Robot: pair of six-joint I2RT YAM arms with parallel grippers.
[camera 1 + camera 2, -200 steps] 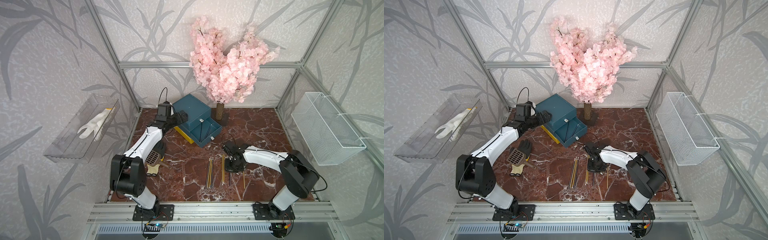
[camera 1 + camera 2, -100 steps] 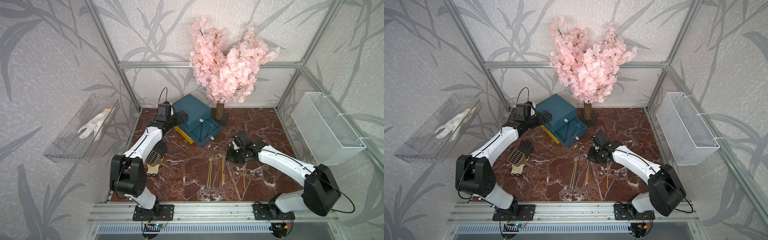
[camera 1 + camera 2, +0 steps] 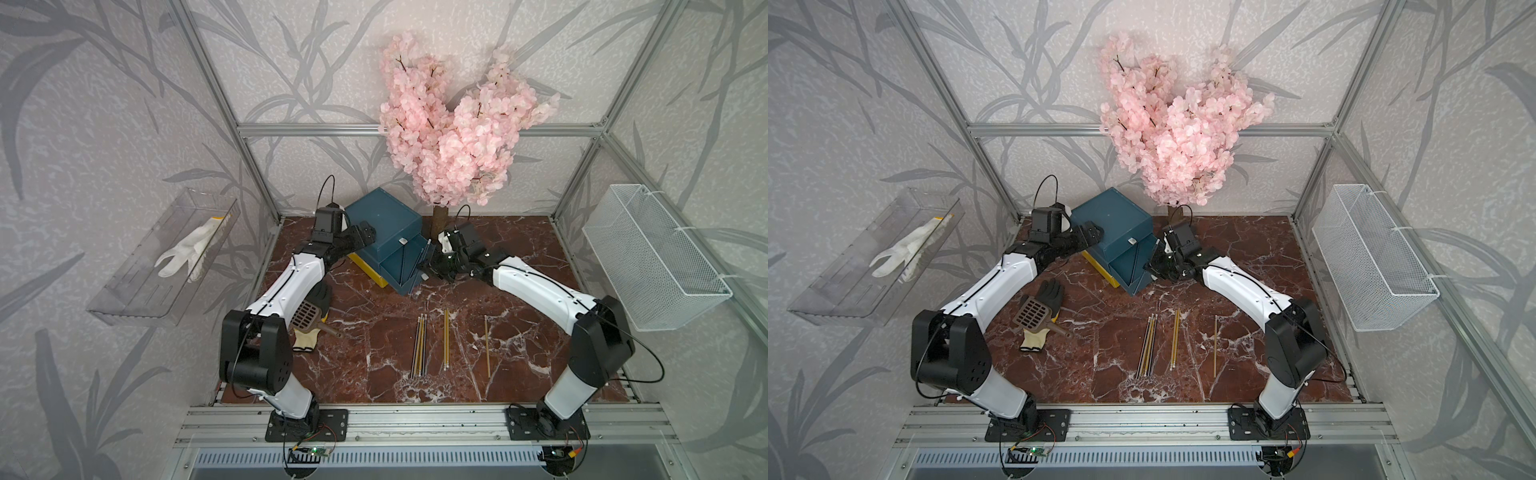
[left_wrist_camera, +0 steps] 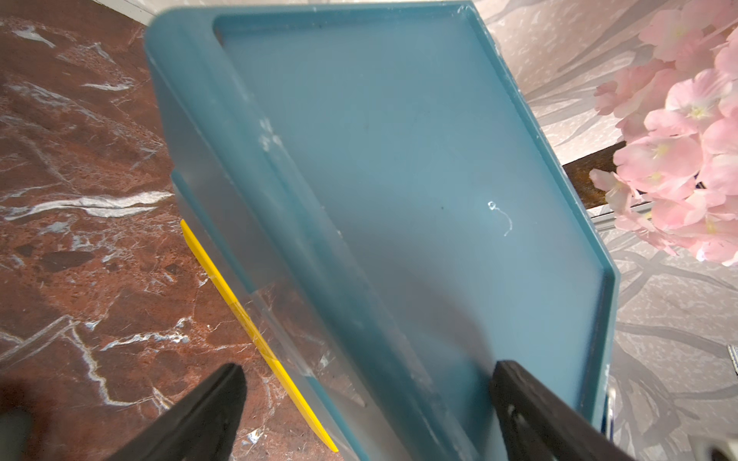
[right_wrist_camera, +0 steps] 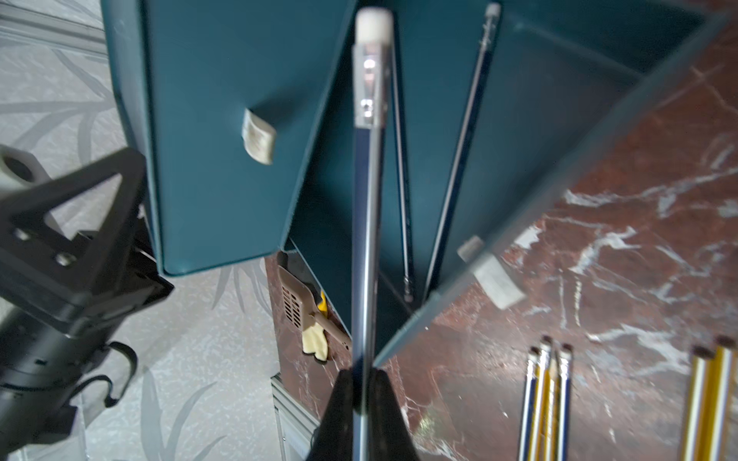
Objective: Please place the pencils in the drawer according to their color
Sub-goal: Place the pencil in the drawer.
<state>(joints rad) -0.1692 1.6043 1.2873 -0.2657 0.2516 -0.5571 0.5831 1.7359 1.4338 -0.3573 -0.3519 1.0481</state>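
Now, the right gripper (image 5: 363, 381) is pinched tight on a dark blue pencil (image 5: 365, 191), its eraser end reaching out over the open teal drawer (image 3: 402, 266) of the chest (image 3: 384, 218). Two thin dark pencils (image 5: 459, 151) lie inside that drawer already. Across the chest, the left gripper (image 4: 367, 371) stands wide open with one finger over the lid and one down the side. It holds nothing and looks like a brace, though I cannot tell whether it actually presses on the chest. So the step in hand is the drop-off of a dark one into the teal drawer. Next move, to my eye: lower the pencil until it sits within the drawer walls, then part the jaws and pull clear without catching the front lip. Out on the surface (image 3: 353, 374), well apart from the chest, more wait: a mixed bunch (image 3: 420, 345), a yellow pair (image 3: 446, 338) and a yellow single (image 3: 486, 345), the yellows likely bound for the yellow bottom drawer (image 3: 365, 268).
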